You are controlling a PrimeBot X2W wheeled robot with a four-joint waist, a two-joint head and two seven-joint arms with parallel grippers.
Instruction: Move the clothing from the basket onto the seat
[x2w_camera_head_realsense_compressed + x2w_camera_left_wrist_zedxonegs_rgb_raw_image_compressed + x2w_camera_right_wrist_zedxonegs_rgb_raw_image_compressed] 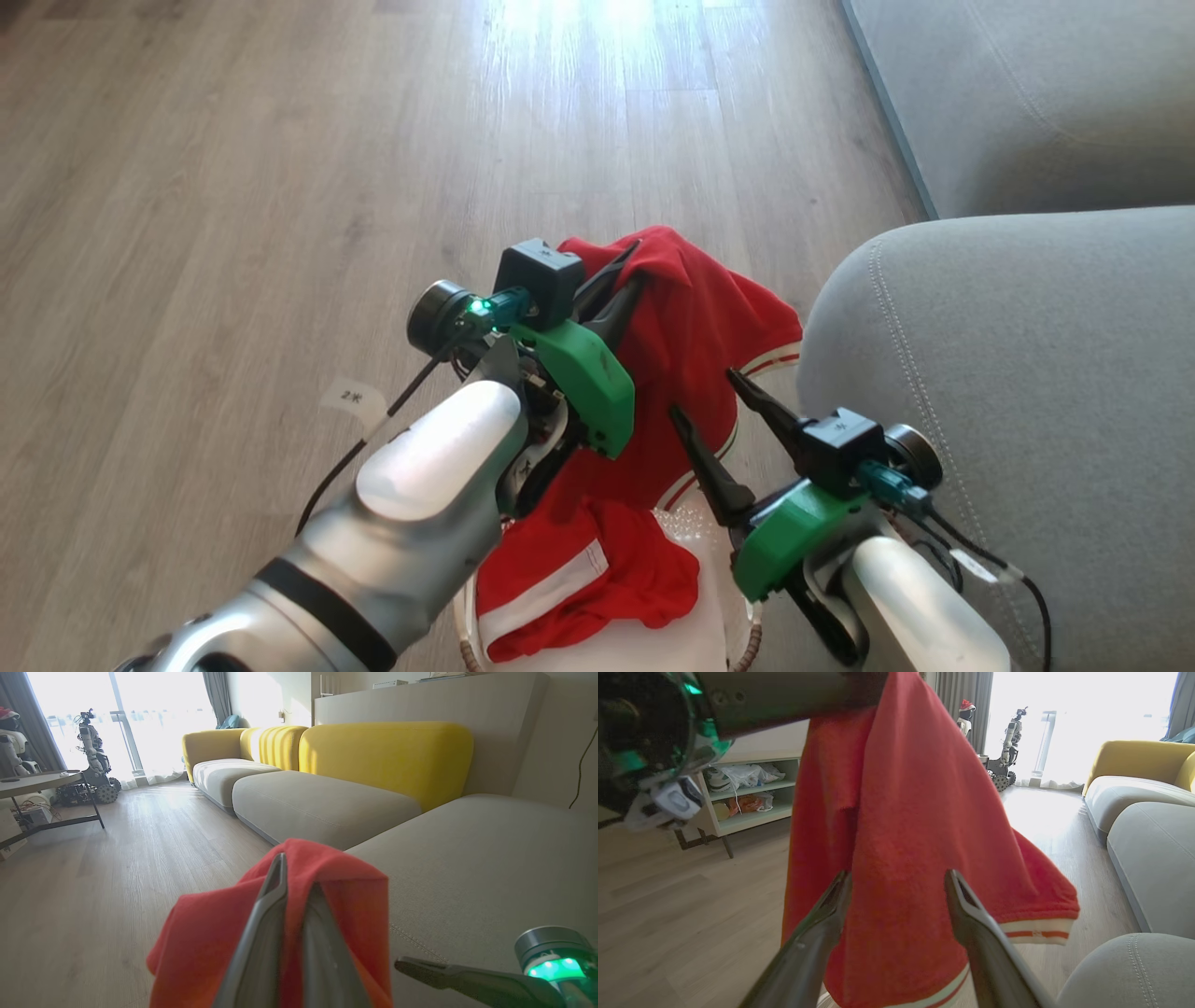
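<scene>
My left gripper (621, 280) is shut on a red garment (691, 345) of the clothing and holds it up above the basket (695, 644); the cloth hangs down with its white stripe trim low. In the left wrist view the fingers (275, 891) pinch a fold of red fabric (201, 933). A second red piece (597, 579) with a white band lies in the basket. My right gripper (703, 392) stands open just beside the hanging cloth, its jaws (899, 877) wide apart in front of the garment (901, 812). The grey seat (1008, 373) is close on the right.
Wooden floor (280, 187) stretches ahead and to the left. More grey cushions with yellow backs (383, 756) run along the wall. A low table (37, 781) and another robot (93, 760) stand by the window. A shelf unit (747, 788) holds bags.
</scene>
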